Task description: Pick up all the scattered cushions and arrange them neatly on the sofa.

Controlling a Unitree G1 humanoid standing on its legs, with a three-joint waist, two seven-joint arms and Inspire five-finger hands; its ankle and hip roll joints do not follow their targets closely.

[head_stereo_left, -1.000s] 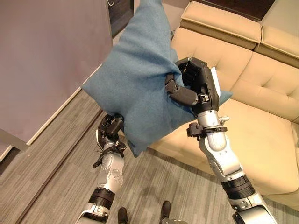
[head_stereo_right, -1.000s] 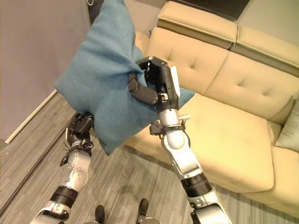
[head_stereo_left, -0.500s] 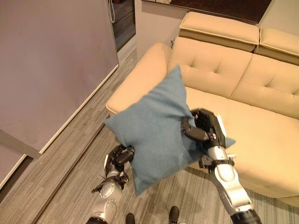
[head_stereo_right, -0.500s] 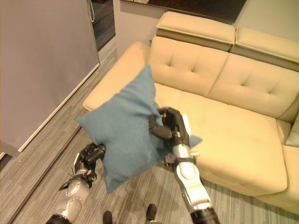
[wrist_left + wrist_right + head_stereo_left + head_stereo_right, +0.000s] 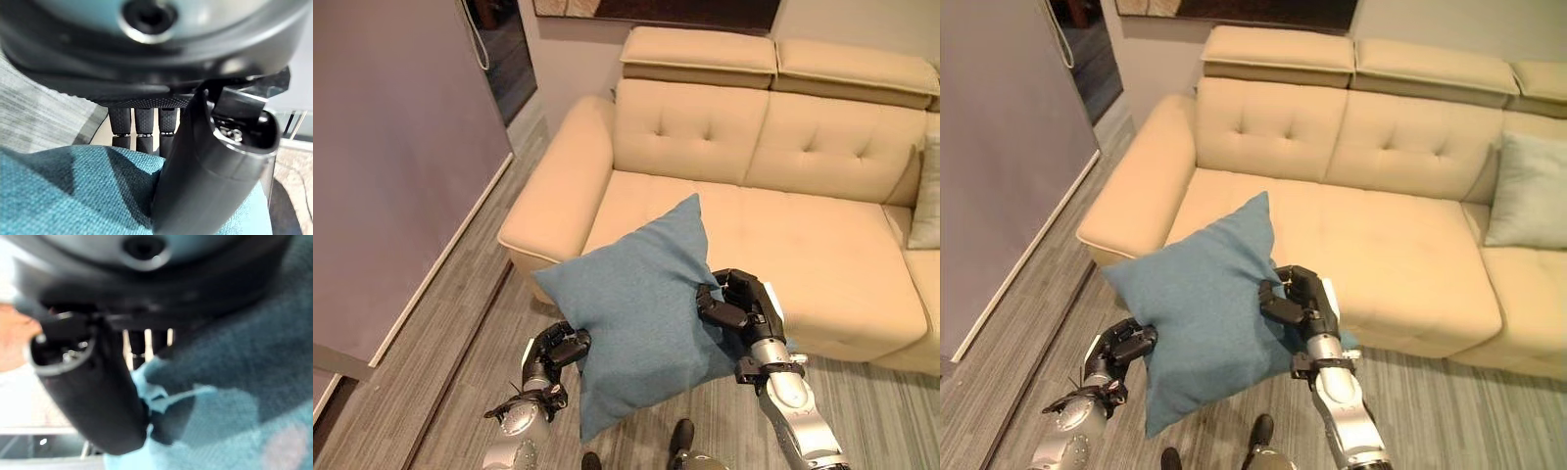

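both hands grip the blue cushion (image 5: 641, 304) in the air just in front of the sofa (image 5: 822, 255), the left hand (image 5: 553, 354) pinching its left edge, the right hand (image 5: 736, 305) clamped on its side.

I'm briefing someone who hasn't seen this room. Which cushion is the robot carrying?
Find the beige sofa; just in front of its left seat hangs the teal-blue cushion, pinched between the left robot hand and right robot hand. The other, pale cushion rests on the sofa's right.
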